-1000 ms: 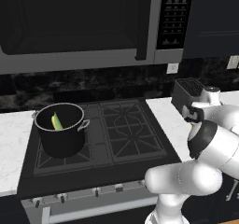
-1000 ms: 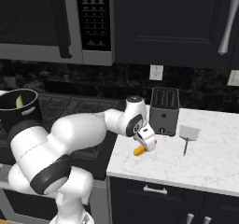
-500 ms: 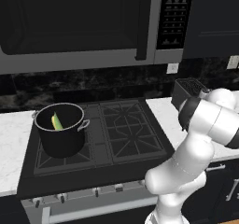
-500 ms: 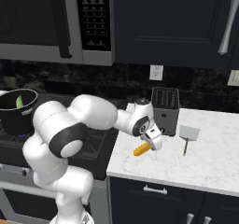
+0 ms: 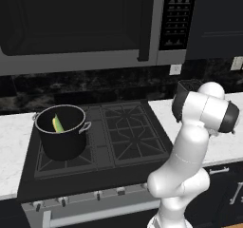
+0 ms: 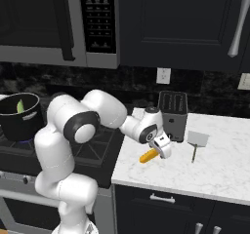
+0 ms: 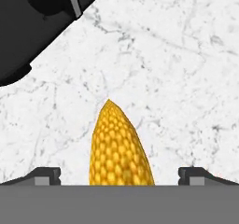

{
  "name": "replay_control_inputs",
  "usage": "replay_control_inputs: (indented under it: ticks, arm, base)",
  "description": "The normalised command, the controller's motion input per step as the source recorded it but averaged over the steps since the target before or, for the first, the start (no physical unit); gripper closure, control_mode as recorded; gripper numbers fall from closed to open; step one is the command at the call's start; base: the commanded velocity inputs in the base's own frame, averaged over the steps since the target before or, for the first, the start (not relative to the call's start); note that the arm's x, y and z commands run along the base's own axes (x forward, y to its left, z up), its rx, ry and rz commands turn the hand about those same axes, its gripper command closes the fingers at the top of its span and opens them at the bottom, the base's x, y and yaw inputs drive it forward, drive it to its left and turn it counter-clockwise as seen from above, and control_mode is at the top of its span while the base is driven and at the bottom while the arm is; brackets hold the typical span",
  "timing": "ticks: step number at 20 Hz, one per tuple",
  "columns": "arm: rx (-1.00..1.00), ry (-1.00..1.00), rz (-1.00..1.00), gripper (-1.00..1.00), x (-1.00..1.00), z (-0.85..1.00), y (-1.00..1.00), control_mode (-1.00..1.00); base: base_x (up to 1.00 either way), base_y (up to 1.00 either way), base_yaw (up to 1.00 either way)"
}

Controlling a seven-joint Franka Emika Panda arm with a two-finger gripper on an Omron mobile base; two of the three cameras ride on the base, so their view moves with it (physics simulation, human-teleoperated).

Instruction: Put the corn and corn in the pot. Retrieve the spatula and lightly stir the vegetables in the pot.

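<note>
Far left on the stove (image 5: 128,137): the pot (image 5: 61,138), one husked cob (image 5: 57,124) already inside and leaning on the wall. Seen from the right base view too, pot (image 6: 20,116) at the left edge on its burner.

Mid-scene: the second corn (image 6: 149,155) lying flat on the white counter (image 6: 215,165), just right of the stove edge, in front of the toaster (image 6: 172,115). Directly over it, the gripper (image 6: 161,148), jaws spread wide, nothing held. In the hand view, corn (image 7: 120,147) centred between the two fingertips (image 7: 45,175), pointing straight away from the camera, so alignment looks good already.

To do the pick well: lower straight down, no sideways drift, until the tips straddle the cob's thick middle rather than the tapered end. Close across the short axis; squeeze gently, since a round cob probably rolls or squirts out under an off-centre pinch. Lift clear of the counter before swinging left toward the pot.

Further right: the spatula (image 6: 197,143), flat on the counter, well apart from the corn, untouched and waiting for the stirring step.
</note>
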Motion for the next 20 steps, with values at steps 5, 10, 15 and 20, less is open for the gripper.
replay_control_inputs:
  ticks: [5,10,15,20]
  arm:
    - [-0.01,0.00,0.00,1.00,0.00,-0.38,0.00,-1.00]
    - [-0.02,-0.01,0.01,1.00,-0.05,-0.06,0.01,-1.00]
    - [-0.02,-0.17,0.04,1.00,-0.54,0.29,0.11,-1.00]
    - [-0.01,-0.25,0.10,1.00,-0.73,0.88,0.40,-1.00]
  base:
    - [0.00,0.00,0.00]
    - [0.00,0.00,0.00]
    - [0.00,0.00,0.00]
    - [0.00,0.00,0.00]
